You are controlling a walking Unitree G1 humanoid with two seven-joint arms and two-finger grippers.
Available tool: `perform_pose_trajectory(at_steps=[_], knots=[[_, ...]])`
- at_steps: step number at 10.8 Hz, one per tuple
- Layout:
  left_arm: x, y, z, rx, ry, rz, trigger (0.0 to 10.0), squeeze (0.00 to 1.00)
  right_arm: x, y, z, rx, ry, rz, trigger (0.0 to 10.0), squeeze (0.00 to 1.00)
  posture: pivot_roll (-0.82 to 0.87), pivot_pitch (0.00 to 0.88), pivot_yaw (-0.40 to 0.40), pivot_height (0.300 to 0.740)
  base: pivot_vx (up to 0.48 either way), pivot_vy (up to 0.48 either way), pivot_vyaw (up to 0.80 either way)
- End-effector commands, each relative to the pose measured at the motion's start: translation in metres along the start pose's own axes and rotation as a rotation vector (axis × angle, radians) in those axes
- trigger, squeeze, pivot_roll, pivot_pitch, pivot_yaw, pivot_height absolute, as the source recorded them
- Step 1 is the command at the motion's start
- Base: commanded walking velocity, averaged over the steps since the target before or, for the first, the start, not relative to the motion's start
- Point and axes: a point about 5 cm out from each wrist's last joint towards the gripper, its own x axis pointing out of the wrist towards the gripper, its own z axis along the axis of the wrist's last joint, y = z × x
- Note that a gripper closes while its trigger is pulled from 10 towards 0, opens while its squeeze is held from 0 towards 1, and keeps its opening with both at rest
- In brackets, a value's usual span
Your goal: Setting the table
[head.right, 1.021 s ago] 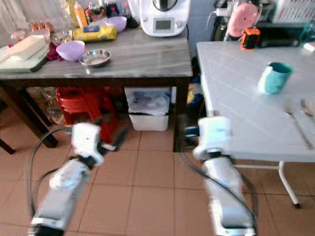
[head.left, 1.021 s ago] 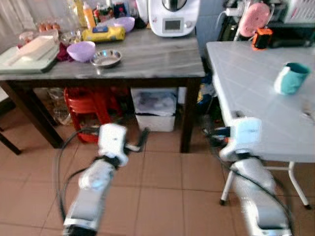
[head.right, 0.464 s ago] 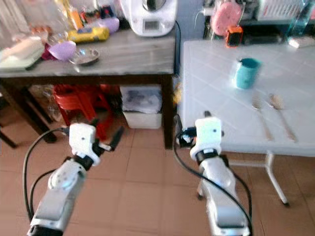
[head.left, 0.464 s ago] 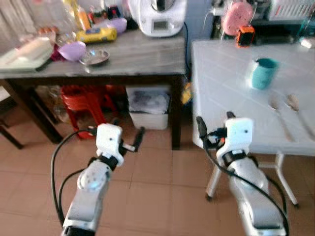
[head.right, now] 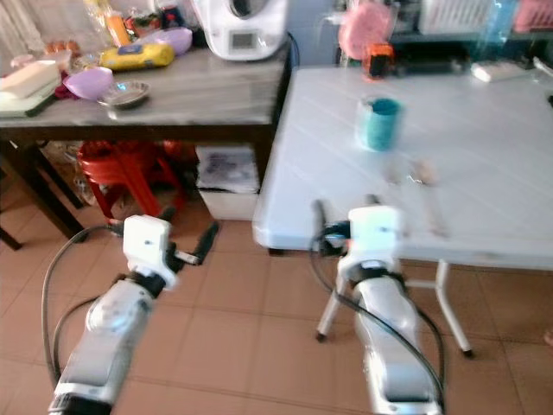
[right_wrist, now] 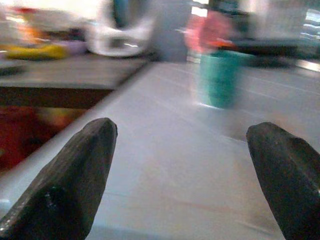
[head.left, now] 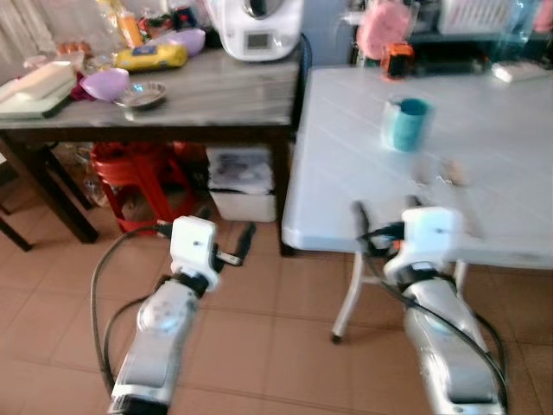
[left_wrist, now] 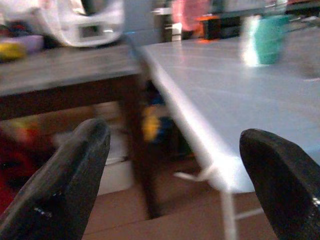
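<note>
A white folding table (head.left: 346, 147) stands ahead to the right, with a teal cup (head.left: 406, 124) upright on it. Blurred cutlery (head.right: 423, 173) lies just nearer than the cup. My left gripper (head.left: 225, 229) hangs open and empty over the tiled floor, left of the table's corner. In the left wrist view its fingers (left_wrist: 55, 185) frame the table edge and the cup (left_wrist: 262, 37). My right gripper (head.left: 384, 216) is open and empty at the table's near edge. Its wrist view looks across the tabletop past its fingers (right_wrist: 65, 185) to the cup (right_wrist: 220, 77).
A grey wooden table (head.left: 216, 82) at the left carries purple bowls (head.left: 104, 84), a steel bowl (head.left: 143, 93), a yellow pack and a white appliance (head.left: 255, 26). Beneath it are a red stool (head.left: 130, 173) and a white bin (head.left: 242, 181). Pink and orange items (head.left: 396, 60) stand at the white table's back.
The whole picture has shifted left, so the camera has turned toward the white table, which now lies nearer and more central. Both grippers stay open and empty.
</note>
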Motion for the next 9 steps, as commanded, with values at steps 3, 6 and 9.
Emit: perform_pose_trajectory(at_steps=[3, 6, 9], knots=[[0.001, 0.012, 0.004, 0.039, -0.006, 0.044, 10.0, 0.0, -0.009, -0.017, 0.001, 0.095, -0.001, -0.161, 10.0, 0.0, -0.07, 0.055, 0.104, 0.74, 0.0, -0.368, 0.0], [0.005, 0.014, 0.004, 0.048, -0.008, 0.112, 10.0, 0.0, -0.014, -0.017, -0.002, 0.1, 0.017, -0.179, 10.0, 0.0, -0.09, 0.061, 0.109, 0.74, 0.0, -0.105, 0.0], [0.002, 0.023, -0.001, 0.058, 0.005, 0.188, 10.0, 0.0, -0.009, -0.019, 0.001, 0.115, 0.01, -0.188, 10.0, 0.0, -0.08, 0.063, 0.104, 0.74, 0.0, 0.0, 0.0]])
